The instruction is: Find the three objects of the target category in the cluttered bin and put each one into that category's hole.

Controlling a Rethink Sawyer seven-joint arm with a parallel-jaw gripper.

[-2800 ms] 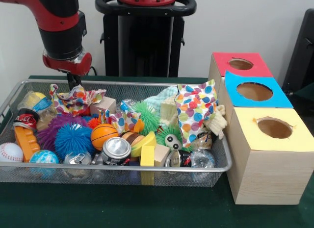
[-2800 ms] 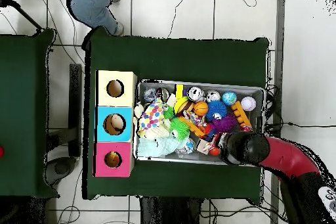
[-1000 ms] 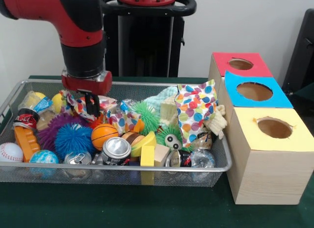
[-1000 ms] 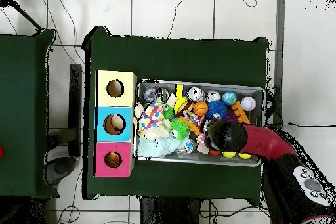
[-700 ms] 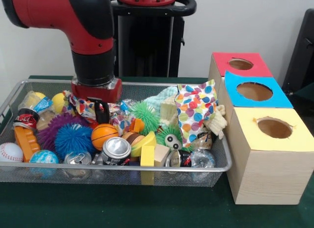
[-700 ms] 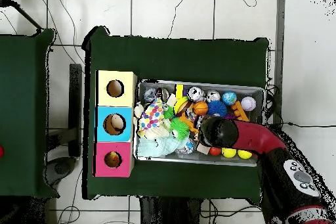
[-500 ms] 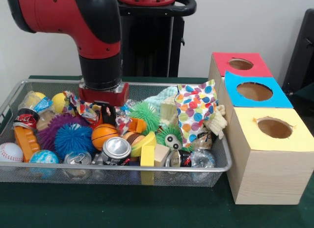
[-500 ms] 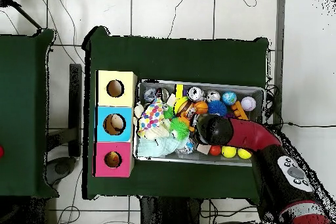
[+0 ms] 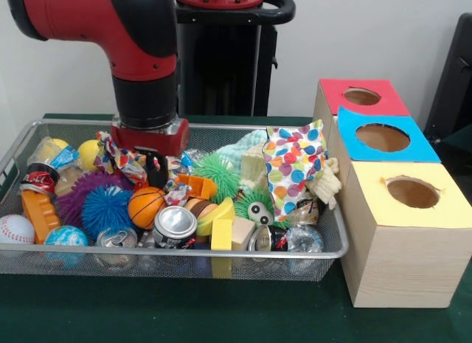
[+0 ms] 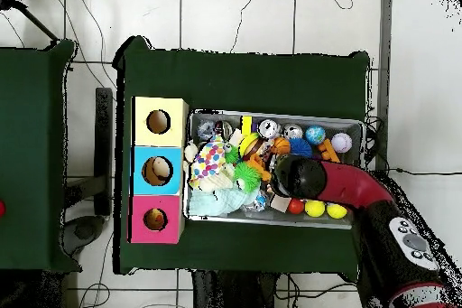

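**Gripper lowered into the clutter**

Since half a second ago, the basketball [image 9: 146,207] is seen shifted toward 9 o'clock. The gripper [image 9: 154,171] is sunk among wrappers near the middle of the wire bin [image 9: 221,252], crowded on all sides. Its finger spacing cannot be told. The basketball lies just at 7 o'clock of it.

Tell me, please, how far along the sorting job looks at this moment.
Nothing looks finished: the wire bin is packed with toys and cans, though the overhead view shows something pale inside the blue box's hole. In hand: the gripper is down among the clutter beside the small basketball, with no item visibly lifted. Left: pulling out the target items and carrying each across to the boxes.
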